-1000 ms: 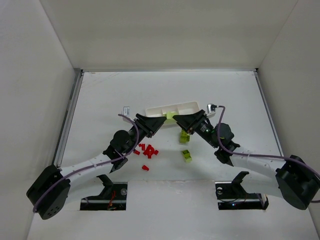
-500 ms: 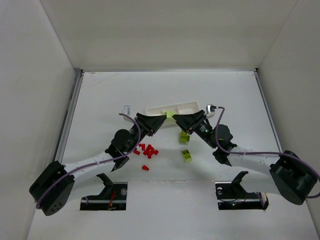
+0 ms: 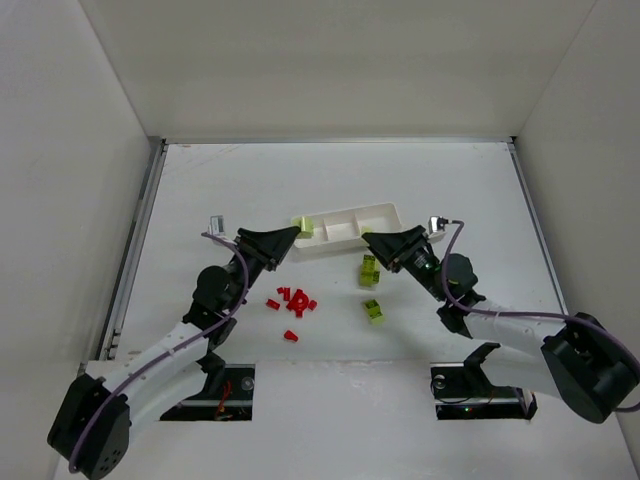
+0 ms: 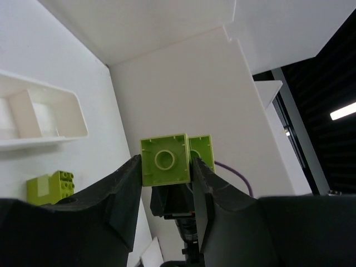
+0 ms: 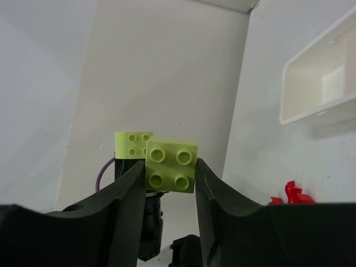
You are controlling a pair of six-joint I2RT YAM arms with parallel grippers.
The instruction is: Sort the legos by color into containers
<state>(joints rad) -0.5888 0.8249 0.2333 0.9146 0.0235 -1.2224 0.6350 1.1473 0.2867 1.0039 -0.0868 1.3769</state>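
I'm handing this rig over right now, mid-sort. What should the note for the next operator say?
Left gripper: shut on a yellow-green brick, at the tray's left end.
Right gripper: shut on a second yellow-green brick, in front of the tray's right half.
Tray: all three compartments look empty.
On the table: a red cluster, one stray red brick nearer the bases, and two loose yellow-green pieces.
Done: nothing sorted yet.
Left: drop both held bricks in one compartment, then sort the rest by colour.
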